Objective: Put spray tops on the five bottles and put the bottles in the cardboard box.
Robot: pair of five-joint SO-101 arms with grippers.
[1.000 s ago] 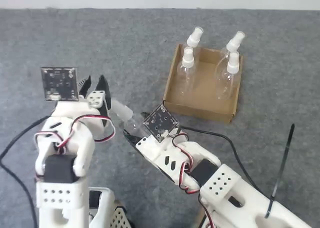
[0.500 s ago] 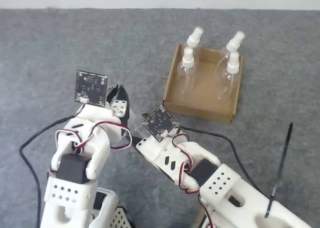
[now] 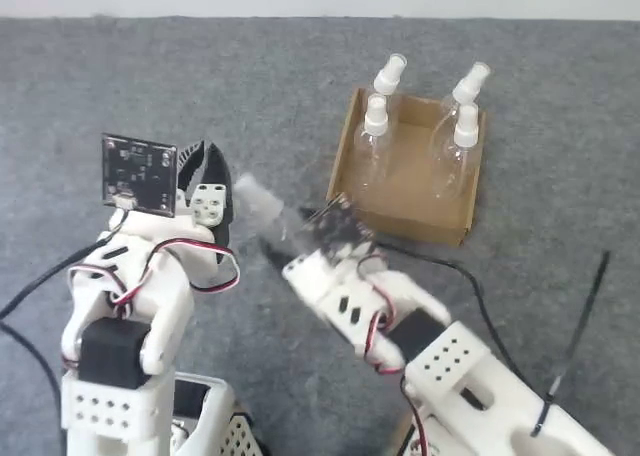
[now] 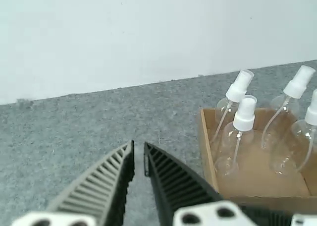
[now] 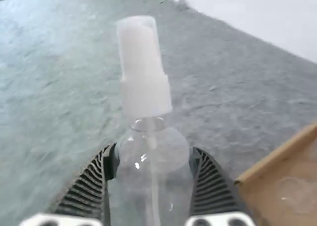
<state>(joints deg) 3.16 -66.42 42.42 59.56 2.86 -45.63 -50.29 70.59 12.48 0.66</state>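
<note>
A clear bottle [image 5: 148,156] with a white spray top [image 5: 143,72] sits between the fingers of my right gripper [image 5: 151,156], which is shut on its body. From above, this bottle [image 3: 262,204] hangs tilted just left of the cardboard box [image 3: 340,171], in the right gripper [image 3: 275,234]. The box holds several capped bottles [image 3: 375,136], also seen in the left wrist view as bottles [image 4: 237,132] inside the box [image 4: 205,146]. My left gripper [image 3: 200,161] is left of the held bottle and apart from it. Its fingers [image 4: 166,174] are shut with nothing between them.
Grey carpet covers the table, and a white wall [image 4: 148,32] runs along its far edge. A black cable [image 3: 470,296] and a thin black strip [image 3: 580,321] lie to the right of the right arm. A corner of the box [image 5: 282,156] is close beside the held bottle.
The left gripper has drawn back to the left, away from the bottle. The right gripper has carried the bottle up and toward the box.
</note>
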